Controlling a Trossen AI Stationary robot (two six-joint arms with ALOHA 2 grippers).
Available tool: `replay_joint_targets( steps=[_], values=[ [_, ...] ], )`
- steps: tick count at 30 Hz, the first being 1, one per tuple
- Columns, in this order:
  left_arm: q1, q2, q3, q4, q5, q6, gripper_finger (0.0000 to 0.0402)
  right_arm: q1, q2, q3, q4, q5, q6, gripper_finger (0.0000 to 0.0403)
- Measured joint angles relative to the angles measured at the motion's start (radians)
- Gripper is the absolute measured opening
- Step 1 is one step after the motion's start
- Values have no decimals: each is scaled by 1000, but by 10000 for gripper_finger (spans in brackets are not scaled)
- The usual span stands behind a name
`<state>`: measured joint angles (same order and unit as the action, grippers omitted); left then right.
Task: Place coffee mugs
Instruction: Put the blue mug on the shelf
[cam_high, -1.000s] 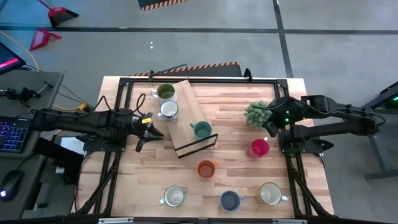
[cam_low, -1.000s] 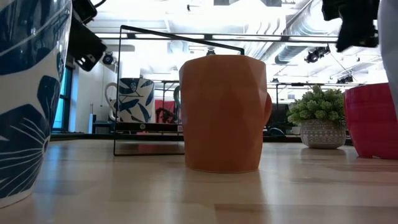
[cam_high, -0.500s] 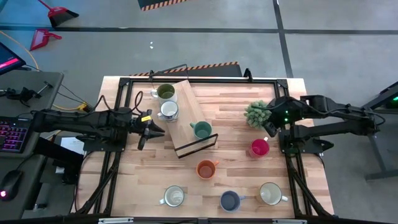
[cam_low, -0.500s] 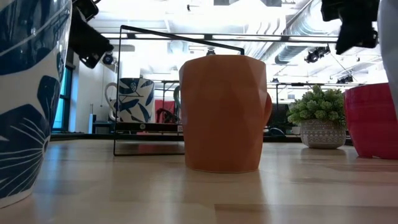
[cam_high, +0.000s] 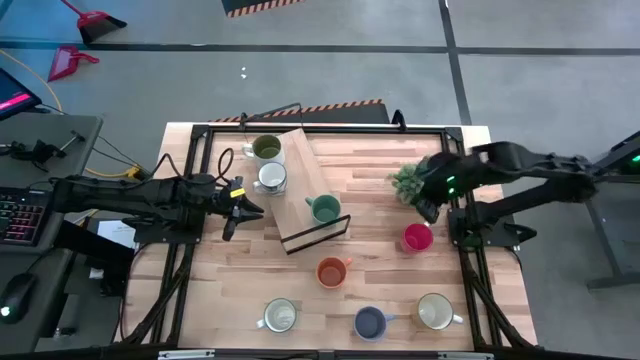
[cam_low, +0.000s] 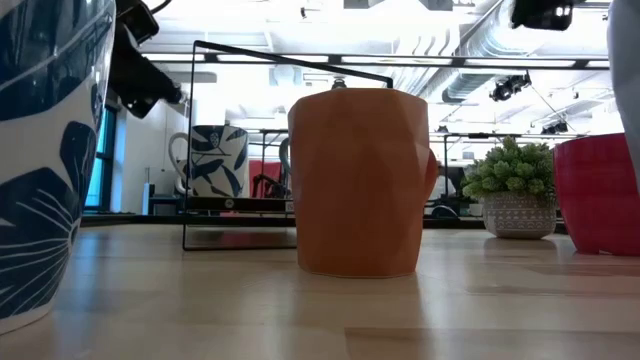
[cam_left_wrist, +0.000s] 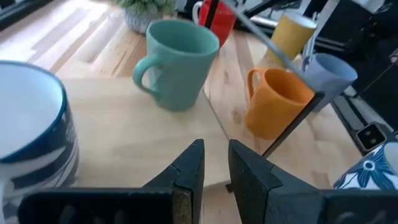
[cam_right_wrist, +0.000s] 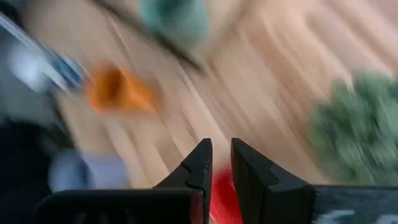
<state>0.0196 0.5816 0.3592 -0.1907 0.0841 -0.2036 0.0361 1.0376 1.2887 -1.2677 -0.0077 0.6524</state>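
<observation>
On a wooden board with a black wire frame (cam_high: 300, 195) stand an olive green mug (cam_high: 265, 148), a white blue-patterned mug (cam_high: 271, 177) and a teal mug (cam_high: 323, 208). A red mug (cam_high: 417, 237), an orange mug (cam_high: 331, 271), a white mug (cam_high: 279, 316), a blue mug (cam_high: 370, 322) and a cream mug (cam_high: 433, 311) stand upright on the table. My left gripper (cam_high: 243, 210) hovers shut left of the board, pointing at the teal mug (cam_left_wrist: 177, 62). My right gripper (cam_high: 428, 207) hangs shut in the air between the plant and the red mug (cam_right_wrist: 224, 186).
A spiky green potted plant (cam_high: 408, 183) stands at the right, just under my right arm. A black frame (cam_high: 300, 128) runs round the tabletop. Bare wood lies between the board and the plant and at the near left corner.
My right gripper has risen and moved a little toward the table's left, over the plant's edge; in the low view it has climbed almost out of the top. My left gripper has stayed in place and tipped slightly. No mug has moved.
</observation>
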Motion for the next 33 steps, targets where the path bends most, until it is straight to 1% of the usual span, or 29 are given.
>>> replay_joint_targets(
  steps=[3, 4, 6, 9, 11, 14, 18, 21, 25, 29, 30, 33],
  values=[
    [0, 0, 0, -16, 3, -2, 60, 50, 100, 72, -263, 36, 11, 39],
    [0, -5, 0, -17, 11, 6, 60, 65, 124, 87, -311, 51, 27, 39],
    [0, -18, 0, -13, 18, 28, 60, 87, 145, 94, -282, 70, 26, 39],
    [0, -33, 0, -15, 13, 30, 60, 108, 134, 110, -206, 94, 29, 39],
    [0, -51, 0, -14, 10, 31, 60, 115, 131, 112, -216, 128, 79, 39],
    [0, -68, 1, -19, 3, 35, 60, 124, 121, 108, -240, 137, 150, 39],
    [0, -78, 0, -21, -4, 57, 60, 137, 120, 103, -270, 120, 202, 39],
    [0, -79, 1, -21, -4, 58, 60, 143, 119, 103, -273, 100, 202, 39],
    [0, -79, 0, -21, -4, 69, 60, 143, 119, 103, -270, 48, 205, 39],
    [0, -79, 0, -21, -9, 94, 60, 141, 120, 102, -269, 24, 214, 39],
    [0, -79, 0, -21, -9, 94, 60, 141, 123, 102, -269, 34, 220, 39],
    [0, -79, 1, -21, -9, 93, 60, 150, 142, 102, -284, 106, 231, 39]
  ],
)
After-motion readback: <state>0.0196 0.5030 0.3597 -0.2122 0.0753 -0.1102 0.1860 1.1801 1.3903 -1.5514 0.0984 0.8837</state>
